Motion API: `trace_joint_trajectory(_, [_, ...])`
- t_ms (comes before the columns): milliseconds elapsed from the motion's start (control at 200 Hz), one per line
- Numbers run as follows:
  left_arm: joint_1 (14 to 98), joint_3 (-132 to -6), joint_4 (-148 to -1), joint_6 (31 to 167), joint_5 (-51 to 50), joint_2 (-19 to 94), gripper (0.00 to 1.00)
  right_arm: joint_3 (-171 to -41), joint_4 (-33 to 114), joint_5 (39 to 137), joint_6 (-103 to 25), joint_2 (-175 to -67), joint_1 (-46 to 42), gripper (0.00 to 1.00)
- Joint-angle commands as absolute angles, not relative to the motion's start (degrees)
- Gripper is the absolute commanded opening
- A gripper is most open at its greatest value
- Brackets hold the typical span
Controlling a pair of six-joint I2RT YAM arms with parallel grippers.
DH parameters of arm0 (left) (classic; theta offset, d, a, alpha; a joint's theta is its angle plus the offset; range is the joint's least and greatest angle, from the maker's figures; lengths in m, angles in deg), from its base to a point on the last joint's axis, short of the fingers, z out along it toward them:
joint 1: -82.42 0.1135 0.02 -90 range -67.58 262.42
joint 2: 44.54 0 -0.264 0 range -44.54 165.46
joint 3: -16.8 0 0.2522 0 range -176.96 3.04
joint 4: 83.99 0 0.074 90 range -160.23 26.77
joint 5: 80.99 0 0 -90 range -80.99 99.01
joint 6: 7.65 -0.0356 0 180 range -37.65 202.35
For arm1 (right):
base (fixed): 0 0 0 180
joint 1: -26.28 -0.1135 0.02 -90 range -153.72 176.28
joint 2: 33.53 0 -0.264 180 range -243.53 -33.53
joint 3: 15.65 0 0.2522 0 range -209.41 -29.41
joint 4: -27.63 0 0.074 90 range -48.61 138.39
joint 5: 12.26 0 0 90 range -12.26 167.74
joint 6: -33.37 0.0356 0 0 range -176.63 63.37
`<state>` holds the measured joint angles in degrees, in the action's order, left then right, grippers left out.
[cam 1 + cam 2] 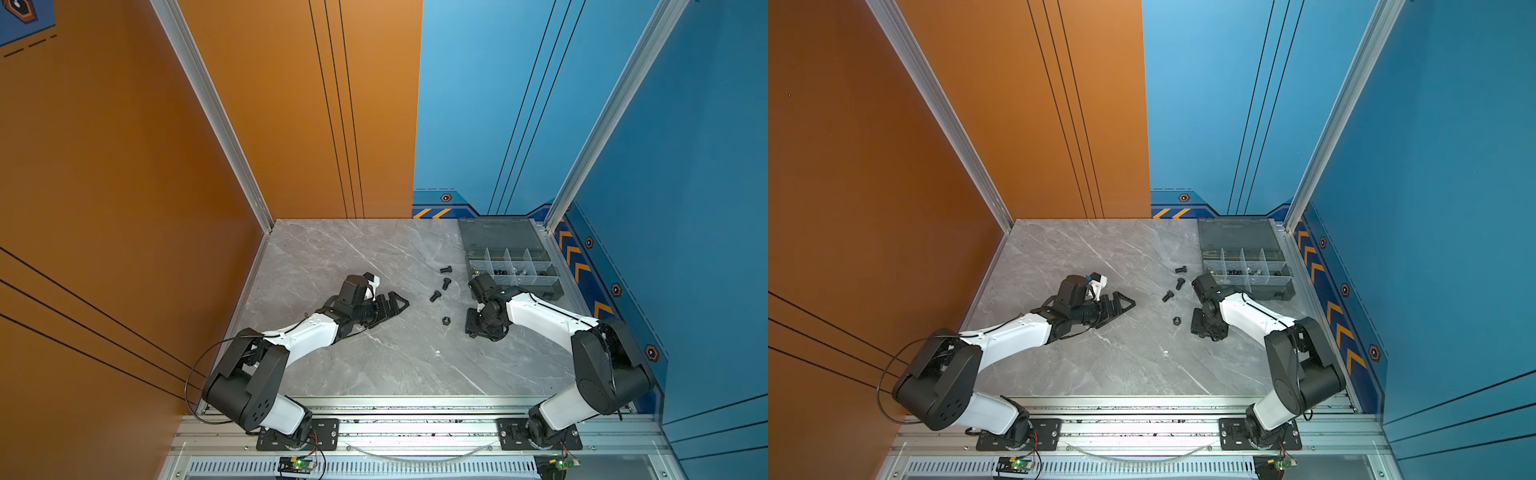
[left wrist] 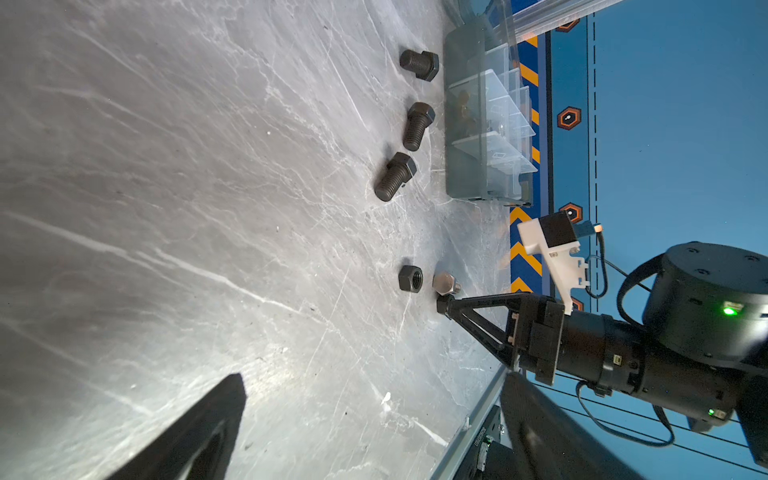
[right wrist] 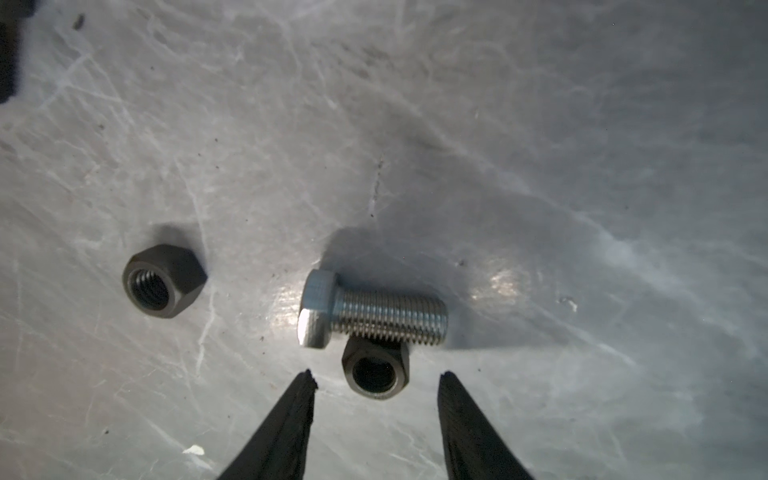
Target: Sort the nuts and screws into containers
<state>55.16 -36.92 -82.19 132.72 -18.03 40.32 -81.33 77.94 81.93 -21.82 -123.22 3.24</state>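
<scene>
1. Screws point(image 1: 446, 284) and nuts point(image 1: 446, 320) lie loose on the grey marbled counter point(image 1: 353, 365), between the two hands and left of the containers point(image 1: 512, 261).
2. Left hand point(image 1: 403, 304): it sits low over the counter, left of all the loose parts and turned on its side. In the left wrist view its two fingers point(image 2: 199, 432) stand wide apart with nothing between them, so it is open and empty.
3. Three black screws lie on their sides in a short line, well apart from the left hand and just left of the organizer box point(image 1: 536, 287).
4. A lone black nut sits nearer the arms than those screws, just left of the right hand.
5. Right hand point(image 3: 377, 376): it points down at the counter with its fingers parted. A second black nut point(image 3: 376, 372) lies flat between the fingertips point(image 3: 305, 384) with a gap on each side, so nothing is gripped. A silver screw point(image 3: 374, 311) lies on its side right against that nut, beyond the fingertips. Both parts are hidden under the hand in both top views.
6. Farthest right, the organizer box stands in the counter's back corner with its lid point(image 1: 498, 237) laid open flat behind it. Compartments in the row nearest the arms hold small dark parts point(image 1: 500, 272) and silver parts point(image 1: 521, 272); I cannot tell which kind they are.
</scene>
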Motion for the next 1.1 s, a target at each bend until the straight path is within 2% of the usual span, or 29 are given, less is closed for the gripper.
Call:
trace_joint_trajectory(0, [55.5,-36.1,-80.8,131.2,-16.9,39.3,0.98,-82.0,77.2,79.9,-21.5,-124.9,3.1,0.5])
trace_joint_trajectory(586, [55.7,-35.6,-82.3,131.5,-17.3,40.5,0.98,-81.9,75.4,79.6,-22.2,-128.9,2.9,0.4])
trace_joint_trajectory(776, [56.0,-35.6,-82.4,131.3,-17.5,40.6,0.98,-81.9,75.9,79.5,-22.5,-129.3,2.8,0.3])
trace_joint_trajectory(1096, [56.2,-35.5,-82.7,131.4,-17.7,40.8,0.98,-83.0,79.3,80.9,-25.3,-124.9,3.2,0.04])
